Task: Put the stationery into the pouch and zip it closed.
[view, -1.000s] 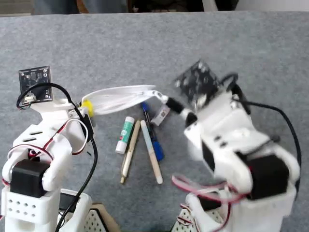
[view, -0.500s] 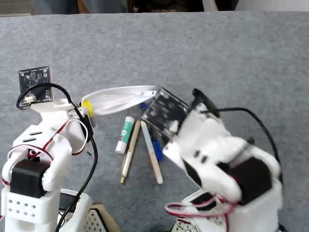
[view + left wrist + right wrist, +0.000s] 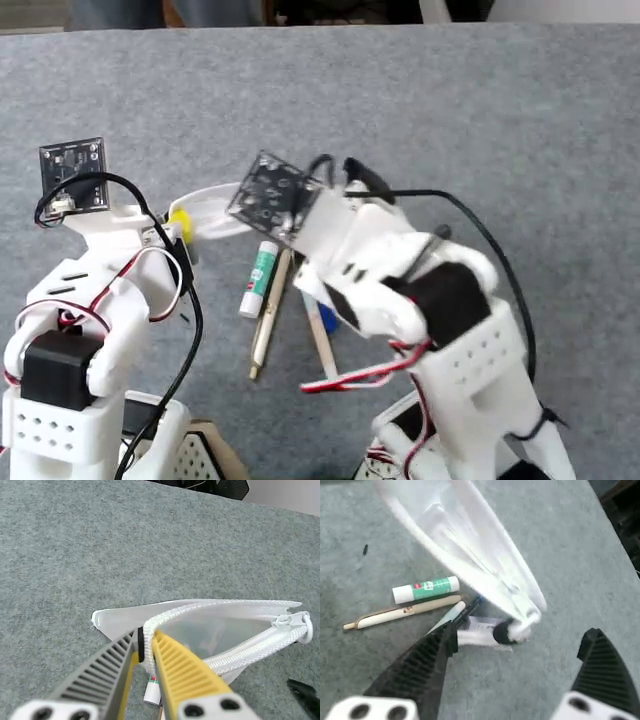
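Pouch (image 3: 215,630) pinched in left hand (image 3: 143,642), right hand (image 3: 520,639) spread

Soft, even light falls from above on the grey table (image 3: 500,120), and nothing glares. Shadows are faint: a thin dark rim beside the pens (image 3: 267,322) and a dim patch under the arms. In the right wrist view the pouch (image 3: 470,555) is washed out to plain white and smeared, its far end losing its outline. The left gripper (image 3: 145,637) goes fuzzy close to the lens, while the pouch's zip edge looks crisp. Beyond the table, the room lies partly dark.
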Robot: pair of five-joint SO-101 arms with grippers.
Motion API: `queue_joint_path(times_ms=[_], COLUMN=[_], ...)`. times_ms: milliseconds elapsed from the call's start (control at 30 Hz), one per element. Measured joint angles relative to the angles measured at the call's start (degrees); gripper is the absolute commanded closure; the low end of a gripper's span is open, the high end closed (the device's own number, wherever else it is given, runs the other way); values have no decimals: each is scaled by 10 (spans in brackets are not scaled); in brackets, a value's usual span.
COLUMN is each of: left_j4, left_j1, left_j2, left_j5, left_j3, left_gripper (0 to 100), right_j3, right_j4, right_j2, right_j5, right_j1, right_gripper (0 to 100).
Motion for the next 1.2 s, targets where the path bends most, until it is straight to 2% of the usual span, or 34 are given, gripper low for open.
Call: queue_joint_path(times_ms=[267, 567, 867, 1000, 1200], left_j4=[1, -3, -4, -4, -4], left_j1=[0, 0, 0, 0, -1], left_j2=[0, -1, -1, -1, -1], left_j5=[0, -1, -1, -1, -1], left_j3=[0, 8, 8, 8, 9], left_gripper=[972, 972, 972, 972, 972], right_j3=[0, 19, 24, 24, 25], right_j4=[-51, -105, -114, -103, -91], right_j2=[57, 73, 73, 73, 73], right_j5=[3, 4, 4, 4, 4], right_j1=[-3, -3, -3, -3, -3], right_gripper=[615, 844, 876, 990, 986])
